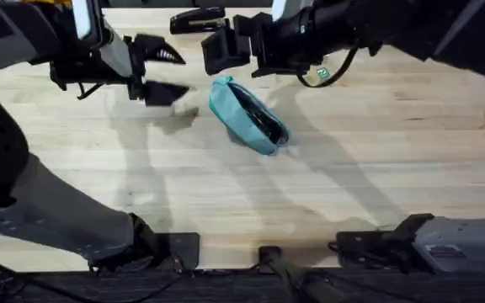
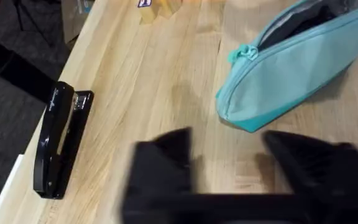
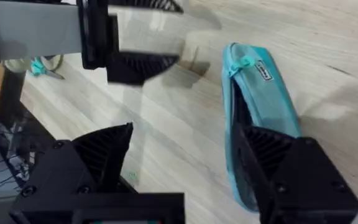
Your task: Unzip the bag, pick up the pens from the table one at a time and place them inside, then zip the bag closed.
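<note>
The teal bag (image 1: pixel 244 112) lies slantwise on the table (image 1: pixel 360 168), its zipper open along the top and the inside dark. In the left wrist view the bag (image 2: pixel 297 68) is just beyond my fingers, its teal pull at the near end. My left gripper (image 1: pixel 168 73) hovers open and empty to the left of the bag. My right gripper (image 1: pixel 217 48) hangs open and empty just behind the bag's far end. The right wrist view looks down on the bag (image 3: pixel 263 93) partly hidden behind that gripper's right-hand finger. The pens are out of view.
A black stapler (image 1: pixel 196 18) lies at the table's far edge behind both grippers; the left wrist view has the stapler (image 2: pixel 58 149) near the table edge. Teal-handled scissors (image 3: pixel 42 65) lie off to one side. Bare wood stretches in front of the bag.
</note>
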Motion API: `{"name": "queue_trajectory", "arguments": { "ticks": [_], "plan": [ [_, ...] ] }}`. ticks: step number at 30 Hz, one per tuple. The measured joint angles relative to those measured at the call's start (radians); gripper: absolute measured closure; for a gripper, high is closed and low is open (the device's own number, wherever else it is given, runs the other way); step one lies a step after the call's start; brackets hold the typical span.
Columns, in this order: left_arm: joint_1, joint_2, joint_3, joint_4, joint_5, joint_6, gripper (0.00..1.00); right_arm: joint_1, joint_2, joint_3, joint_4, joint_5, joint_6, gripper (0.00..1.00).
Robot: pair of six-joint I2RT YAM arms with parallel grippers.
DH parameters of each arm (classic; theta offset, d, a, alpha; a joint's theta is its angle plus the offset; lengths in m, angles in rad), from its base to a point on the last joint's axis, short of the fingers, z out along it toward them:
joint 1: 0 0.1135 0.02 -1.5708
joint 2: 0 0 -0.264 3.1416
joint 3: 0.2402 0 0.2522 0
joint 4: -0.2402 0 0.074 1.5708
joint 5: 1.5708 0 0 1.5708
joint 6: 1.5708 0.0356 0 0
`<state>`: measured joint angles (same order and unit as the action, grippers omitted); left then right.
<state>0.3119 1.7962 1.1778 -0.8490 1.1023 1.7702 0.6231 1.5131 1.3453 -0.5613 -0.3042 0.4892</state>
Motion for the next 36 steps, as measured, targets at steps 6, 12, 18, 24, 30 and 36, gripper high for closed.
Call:
{"name": "queue_trajectory", "arguments": {
  "ticks": [6,12,18,24,30,36],
  "plan": [
    [0.000,0.000,0.000,0.000,0.000,-0.004,0.009,0.000,0.000,0.000,0.001,0.000,0.017,0.004],
    [0.000,0.000,0.000,0.001,0.000,-0.004,0.008,-0.013,0.000,0.000,0.012,0.000,0.027,0.004],
    [-0.001,0.000,0.000,0.008,0.008,-0.004,0.008,-0.033,0.000,0.000,0.054,0.010,0.031,0.004],
    [-0.051,0.000,0.000,0.008,0.023,-0.004,0.008,-0.035,0.001,0.000,0.061,0.122,0.031,0.004],
    [-0.148,0.000,0.000,0.008,0.023,-0.004,0.008,-0.037,0.003,0.000,0.068,0.172,0.031,0.004],
    [-0.202,0.000,0.000,0.008,0.013,-0.004,0.008,-0.037,0.039,0.000,0.079,0.185,0.031,0.004]
  ]
}}
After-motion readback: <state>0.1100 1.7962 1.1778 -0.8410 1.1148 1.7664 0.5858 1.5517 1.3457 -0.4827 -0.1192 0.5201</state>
